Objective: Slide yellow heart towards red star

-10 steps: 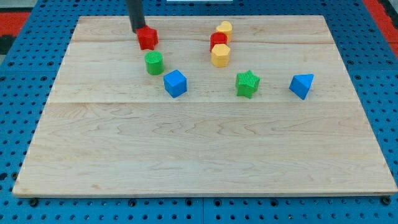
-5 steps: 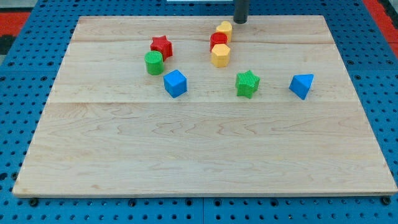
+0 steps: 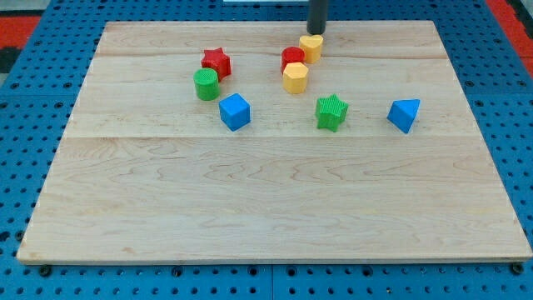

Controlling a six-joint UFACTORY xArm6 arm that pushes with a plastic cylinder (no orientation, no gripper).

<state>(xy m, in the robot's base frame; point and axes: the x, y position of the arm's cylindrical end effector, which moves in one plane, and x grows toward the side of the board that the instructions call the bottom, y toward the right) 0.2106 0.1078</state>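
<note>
We are resting my tip [image 3: 316,33] against top edge of yellow heart [image 3: 311,47], near tabletop [image 3: 250,208] top. No end effector jaws here, bare rod, nothing grasped. Heart touching red cylinder [image 3: 292,58] on its left; yellow hexagon [image 3: 295,77] below that. Red star [image 3: 216,61] lying well to left, beside green cylinder [image 3: 206,84]. We are judging heart light, rigid, sliding easily, prone to spinning off-centre. No grip possible: we are needing contact on heart's right side, pushing leftward, passing above red cylinder.

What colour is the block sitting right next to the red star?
Green: the green cylinder block touches the red star block at its lower left, clear in the camera view.
</note>
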